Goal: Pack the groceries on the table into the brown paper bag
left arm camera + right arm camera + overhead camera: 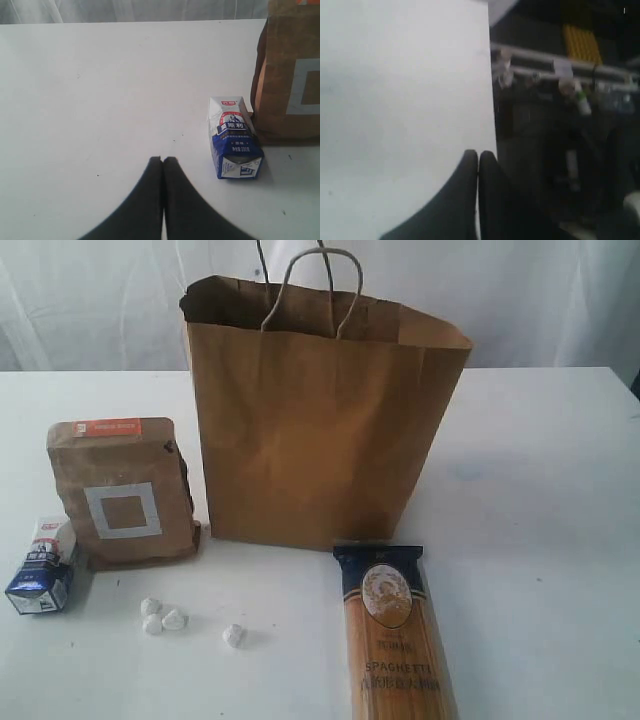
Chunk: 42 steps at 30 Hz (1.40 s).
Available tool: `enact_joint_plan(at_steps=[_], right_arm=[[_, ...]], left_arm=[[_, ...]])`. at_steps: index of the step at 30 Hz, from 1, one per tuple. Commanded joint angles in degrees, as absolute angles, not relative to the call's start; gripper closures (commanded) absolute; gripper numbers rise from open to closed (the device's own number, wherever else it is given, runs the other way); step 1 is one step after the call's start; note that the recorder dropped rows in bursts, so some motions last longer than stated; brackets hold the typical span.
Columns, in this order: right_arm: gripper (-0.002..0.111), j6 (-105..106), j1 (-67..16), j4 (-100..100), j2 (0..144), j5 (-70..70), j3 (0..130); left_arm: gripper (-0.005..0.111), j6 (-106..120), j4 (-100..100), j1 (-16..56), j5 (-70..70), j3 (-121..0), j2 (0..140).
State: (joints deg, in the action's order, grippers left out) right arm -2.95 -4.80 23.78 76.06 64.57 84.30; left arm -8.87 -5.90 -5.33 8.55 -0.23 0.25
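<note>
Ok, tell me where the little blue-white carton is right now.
In the exterior view the carton lies on the table at the far left, beside the brown pouch and well left of the paper bag.

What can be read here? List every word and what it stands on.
"SPAGHETTI": on the spaghetti packet; the smaller lines under it are blurred.
Carton: Chinese print on the blue band and a red tag, too blurred to read.
Pouch: white print on the orange strip, too small; the grey square is blank.
Paper bag: no text.
</note>
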Motion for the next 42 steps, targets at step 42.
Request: enact_joint_plan(at_steps=[42], right_arm=[[0.108, -13.5, -2.7, 6.7, 0.0, -14.6, 19.7]], left_arm=[[0.107, -8.9, -5.8, -5.0, 8.5, 0.0, 0.0]])
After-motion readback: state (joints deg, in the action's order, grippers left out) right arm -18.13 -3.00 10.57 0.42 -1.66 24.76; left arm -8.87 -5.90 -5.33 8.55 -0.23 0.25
